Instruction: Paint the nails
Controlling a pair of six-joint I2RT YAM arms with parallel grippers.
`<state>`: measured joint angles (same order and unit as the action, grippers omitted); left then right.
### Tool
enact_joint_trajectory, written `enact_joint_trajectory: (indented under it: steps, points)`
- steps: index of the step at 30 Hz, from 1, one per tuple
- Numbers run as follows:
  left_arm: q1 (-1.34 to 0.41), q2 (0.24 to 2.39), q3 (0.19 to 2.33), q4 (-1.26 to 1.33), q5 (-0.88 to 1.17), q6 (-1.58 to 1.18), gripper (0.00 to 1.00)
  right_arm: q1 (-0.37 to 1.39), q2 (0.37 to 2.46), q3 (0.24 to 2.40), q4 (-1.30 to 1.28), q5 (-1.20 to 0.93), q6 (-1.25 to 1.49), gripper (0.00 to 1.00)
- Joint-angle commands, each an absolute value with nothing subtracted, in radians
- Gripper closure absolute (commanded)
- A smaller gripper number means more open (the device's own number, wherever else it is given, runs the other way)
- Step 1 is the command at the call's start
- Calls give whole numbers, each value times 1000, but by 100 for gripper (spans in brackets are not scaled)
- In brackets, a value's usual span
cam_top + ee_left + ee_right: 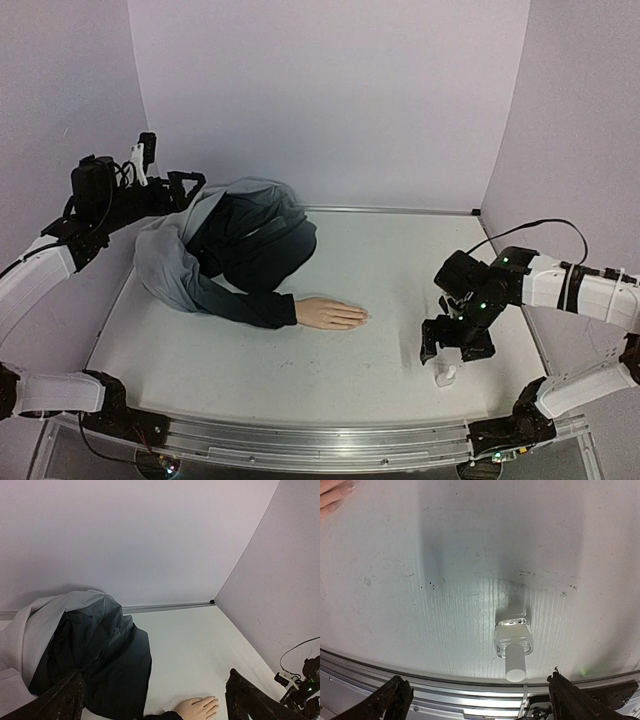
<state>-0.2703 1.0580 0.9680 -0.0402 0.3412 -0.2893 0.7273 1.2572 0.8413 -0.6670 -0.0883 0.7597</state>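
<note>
The pale mannequin hand lies flat on the table, its nails pointing right, its wrist in a dark navy-and-grey jacket. My left gripper is open and empty, raised above the jacket at the back left. In the left wrist view the hand lies below the open left gripper. My right gripper is open and empty just above a small clear bottle with a white cap. In the right wrist view the bottle stands between the spread jaws of the right gripper, untouched. Fingertips show at the top left.
The table's metal front rail runs just below the bottle. White walls enclose the back and sides. A cable loops over the right arm.
</note>
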Motion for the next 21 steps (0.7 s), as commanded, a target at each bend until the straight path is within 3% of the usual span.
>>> enact_joint_trajectory:
  steps: [1,9,11,21]
  points:
    - [-275,1037,1032,-27,357,-296,0,763,1276,795,-716,-71,899,7]
    - [-275,1050,1037,-34,353,-293,0,770,1272,714,-670,-36,962,27]
    - [-275,1054,1038,-35,359,-297,1,770,1275,714,-653,-14,981,37]
    - [-275,1077,1045,-40,379,-309,1,770,1335,718,-584,26,988,56]
